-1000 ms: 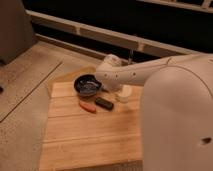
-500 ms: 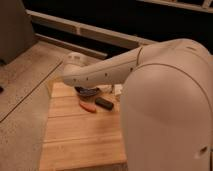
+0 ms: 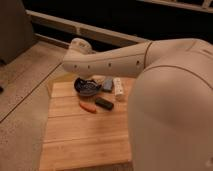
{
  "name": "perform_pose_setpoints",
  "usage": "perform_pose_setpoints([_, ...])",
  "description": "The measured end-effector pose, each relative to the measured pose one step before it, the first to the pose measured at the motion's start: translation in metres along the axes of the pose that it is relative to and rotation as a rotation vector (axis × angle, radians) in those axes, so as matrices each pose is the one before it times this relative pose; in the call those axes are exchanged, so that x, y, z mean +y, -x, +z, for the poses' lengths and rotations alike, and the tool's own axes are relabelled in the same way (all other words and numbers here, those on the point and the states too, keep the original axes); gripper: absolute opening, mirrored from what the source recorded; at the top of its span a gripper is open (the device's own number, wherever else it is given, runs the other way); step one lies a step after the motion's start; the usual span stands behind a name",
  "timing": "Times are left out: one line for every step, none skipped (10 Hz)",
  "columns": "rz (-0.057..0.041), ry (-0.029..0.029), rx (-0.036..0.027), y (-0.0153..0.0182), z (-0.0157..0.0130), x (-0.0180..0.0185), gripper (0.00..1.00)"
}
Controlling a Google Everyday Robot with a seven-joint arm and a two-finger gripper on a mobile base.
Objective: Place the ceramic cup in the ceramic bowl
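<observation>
Camera view shows the arm [image 3: 107, 60] reaching high across the ceramic bowl [image 3: 87, 88] on the wooden table [image 3: 85, 135], probably for the drop. It hides the gripper, so neither its grip nor the ceramic cup's place can be told.

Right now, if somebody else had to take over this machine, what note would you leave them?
Gripper: out of sight, hidden behind the arm stretched over the board's far edge.
Ceramic bowl: on the wooden board, far left, no cup inside.
Ceramic cup: not clearly seen; a pale shape behind the bowl, under the arm, may be it.
Done: nothing visible. Left: cup into bowl.
</observation>
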Motion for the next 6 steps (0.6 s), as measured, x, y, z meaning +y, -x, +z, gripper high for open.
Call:
perform_pose_setpoints([-0.01992,0.03716,-0.00729,0.00622,0.00109,-0.00516,0.00])
perform_pose_setpoints([-0.01714,0.03426,0.00491,0.00303,0.00443,-0.00560,0.00])
perform_pose_setpoints([-0.01293,0.02819,0.00993,0.00136,0.00536,-0.00679,0.00])
perform_pose_setpoints([-0.02489,0.03787,0.02659,0.00017,0.01214,-0.01078,0.00])
perform_pose_setpoints([-0.01325,0.01546,0.01661,0.00012,0.00668,-0.00632,0.00])
perform_pose_setpoints([-0.02051,0.01530,0.03262,0.00150,0.01147,-0.01035,0.00])
